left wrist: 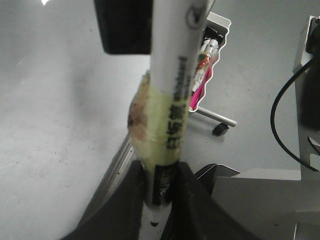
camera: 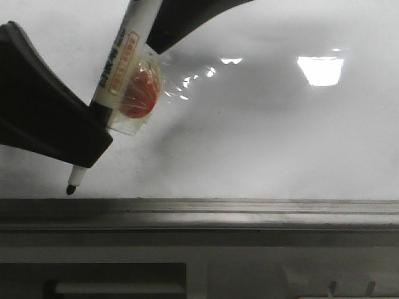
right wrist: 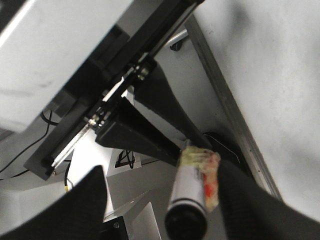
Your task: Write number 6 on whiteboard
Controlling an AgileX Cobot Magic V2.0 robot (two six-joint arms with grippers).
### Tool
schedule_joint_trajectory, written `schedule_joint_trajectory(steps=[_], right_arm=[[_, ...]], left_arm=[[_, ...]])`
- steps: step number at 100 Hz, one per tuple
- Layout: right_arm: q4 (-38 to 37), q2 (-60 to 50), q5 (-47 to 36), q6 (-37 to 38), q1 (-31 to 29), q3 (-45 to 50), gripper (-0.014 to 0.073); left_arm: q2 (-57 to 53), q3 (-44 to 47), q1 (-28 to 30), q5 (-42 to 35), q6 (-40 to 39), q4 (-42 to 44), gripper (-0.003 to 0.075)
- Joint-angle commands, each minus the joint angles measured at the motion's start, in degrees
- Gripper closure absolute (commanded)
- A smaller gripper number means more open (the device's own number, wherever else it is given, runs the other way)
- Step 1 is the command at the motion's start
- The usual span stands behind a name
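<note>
Front view: left gripper [camera: 93, 134] pinches a whiteboard marker [camera: 118, 68] w/ its jaws clamped on the barrel just above the tip. Marker is tilted, cap end up toward top of frame, dark tip [camera: 73, 186] pointing down at the whiteboard [camera: 280, 137], close to the board's near edge, left part. Can't tell if tip actually touches the surface or sits just off it. A wad of clear tape w/ a red-orange patch [camera: 138, 92] is wrapped on the barrel mid-length. Second dark finger [camera: 187, 22] sits by the marker's upper part.

Whiteboard is glossy white, bright light reflection [camera: 320, 70] toward its right side, grey shadow across the middle. Grey metal rail [camera: 199, 215] runs along the near edge. No stroke of the number 6 visible on the board in any view.

Left wrist view: marker [left wrist: 172, 100] runs up between the dark fingers [left wrist: 195, 205], yellowish tape [left wrist: 150, 125] around it, printed text on barrel. Beyond the board edge, a tray w/ more markers [left wrist: 207, 55] & a castor [left wrist: 220, 130] on the floor.

Right wrist view: right gripper [right wrist: 160, 205] jaws spread wide, marker's rear end [right wrist: 187, 220] between the pads; taped bit [right wrist: 202, 165] seen just beyond, held by the left arm's fingers [right wrist: 150, 135]. Rail [right wrist: 230, 110] & whiteboard [right wrist: 270, 65] to one side.
</note>
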Motion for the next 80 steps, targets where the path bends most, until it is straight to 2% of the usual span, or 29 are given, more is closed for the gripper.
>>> schedule_joint_trajectory(steps=[1, 18, 31, 38, 45, 60, 65, 69, 80], right_arm=[[2.0, -1.6, -0.8, 0.0, 0.4, -2.0, 0.0308], [2.0, -1.6, -0.4, -1.9, 0.4, -2.0, 0.0666], [2.0, -1.6, 0.9, -2.4, 0.4, -2.0, 0.0659], [2.0, -1.6, 0.9, -3.2, 0.4, -2.0, 0.0658], [2.0, -2.1, -0.6, -3.2, 0.4, -2.0, 0.0652], [0.1, -4.8, -4.2, -3.2, 0.4, -1.2, 0.0638], [-1.1, -6.5, -6.0, -3.1, 0.4, -0.1, 0.0638], [-2.5, -8.4, -8.0, -2.8, 0.4, 1.1, 0.0638], [-6.2, -15.1, -15.9, -0.4, 0.4, 7.8, 0.0638]], left_arm=[[-0.7, -1.9, -0.6, -2.1, -0.6, -1.9, 0.0741], [-0.7, -2.0, -0.6, -2.8, -0.6, -2.0, 0.074], [-0.8, -2.3, -0.5, -2.9, -0.2, -3.6, 0.0733], [-0.8, -2.7, -0.5, -2.9, 0.0, -3.7, 0.0683], [-1.0, -3.3, -0.5, -2.9, 0.0, -3.7, 0.057], [-3.5, -3.6, 1.5, -3.4, 0.0, -5.6, 0.0218], [-5.1, -3.6, 3.2, -3.4, 0.0, -6.9, 0.0155], [-6.7, -3.6, 5.0, -3.4, 0.0, -7.8, 0.0139], [-11.7, -3.5, 10.7, -2.9, 0.0, -10.0, 0.0157]])
